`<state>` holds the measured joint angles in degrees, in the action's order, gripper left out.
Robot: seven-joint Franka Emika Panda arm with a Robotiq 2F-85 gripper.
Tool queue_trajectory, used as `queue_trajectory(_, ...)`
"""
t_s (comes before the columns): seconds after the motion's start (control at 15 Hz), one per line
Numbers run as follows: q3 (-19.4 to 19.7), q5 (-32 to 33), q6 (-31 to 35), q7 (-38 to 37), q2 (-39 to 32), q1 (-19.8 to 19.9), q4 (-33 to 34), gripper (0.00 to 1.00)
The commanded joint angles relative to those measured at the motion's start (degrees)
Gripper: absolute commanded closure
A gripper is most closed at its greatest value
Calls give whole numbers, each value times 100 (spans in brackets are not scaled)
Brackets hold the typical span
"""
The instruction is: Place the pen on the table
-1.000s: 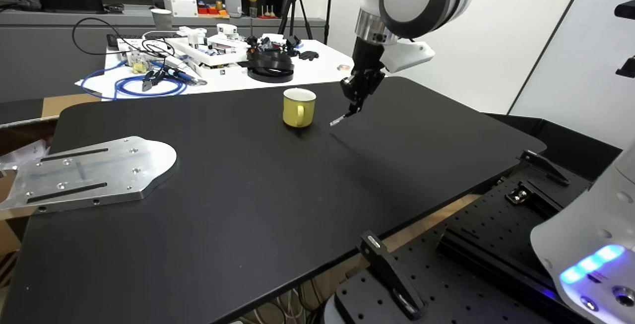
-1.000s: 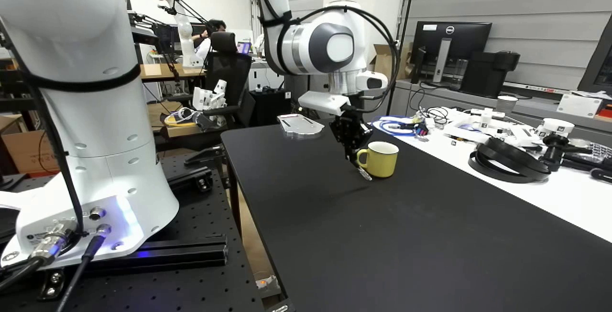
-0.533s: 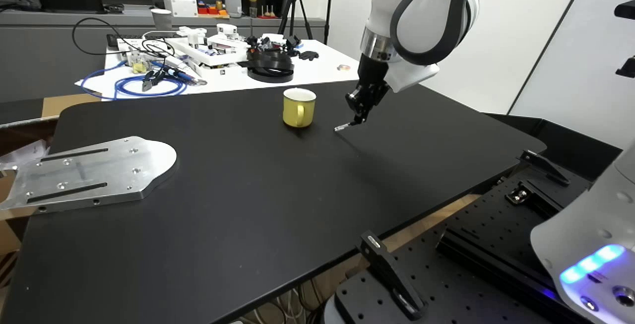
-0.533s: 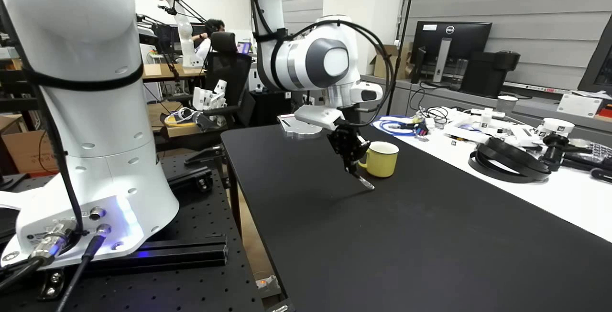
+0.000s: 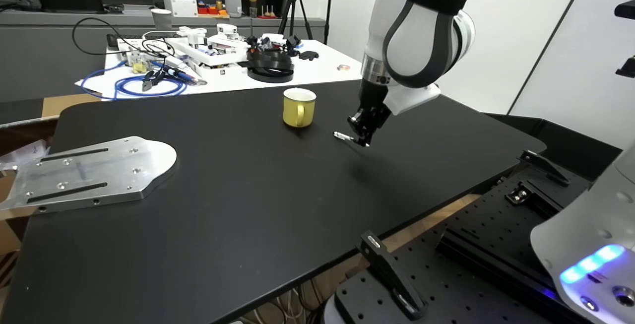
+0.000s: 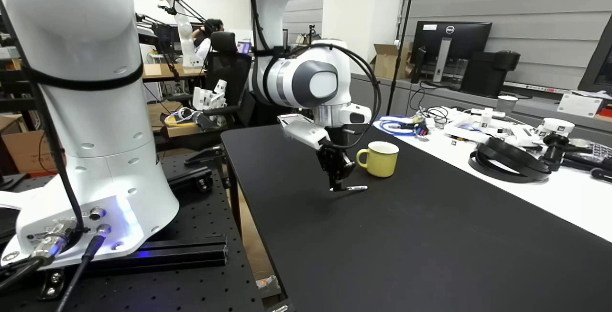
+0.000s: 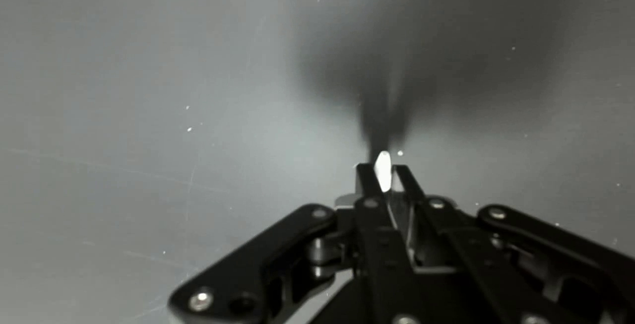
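Observation:
The pen is a slim light stick with darker parts. It lies nearly level, just above or on the black table; I cannot tell whether it touches. In an exterior view the pen sticks out to one side of my gripper, with a short light end on the other side. My gripper points down, low over the table. In the wrist view the fingertips are close together around the white end of the pen. The rest of the pen is hidden there.
A yellow cup stands on the table near the pen's free end; it also shows in an exterior view. A silver metal plate lies at one table edge. A cluttered white table adjoins the black table.
My gripper has moved down toward the table. The pen has turned from tilted downward to nearly level and lies lower. The cup has not moved.

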<state>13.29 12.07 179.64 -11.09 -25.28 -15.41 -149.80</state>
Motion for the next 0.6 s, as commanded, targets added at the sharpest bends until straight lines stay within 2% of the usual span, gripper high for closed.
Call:
queue_trajectory(0.0, -465, -532, 11, 308, -283, 421, 76, 97)
queue_trajectory(0.33, -844, -877, -146, 604, -434, 855, 212, 97)
queue_trajectory(0.4, -857, -912, -209, 625, -385, 881, 222, 64)
queue_trajectory(0.47, -851, -919, -267, 649, -338, 886, 229, 63)
queue_trajectory(0.53, -830, -914, -326, 668, -299, 882, 243, 57)
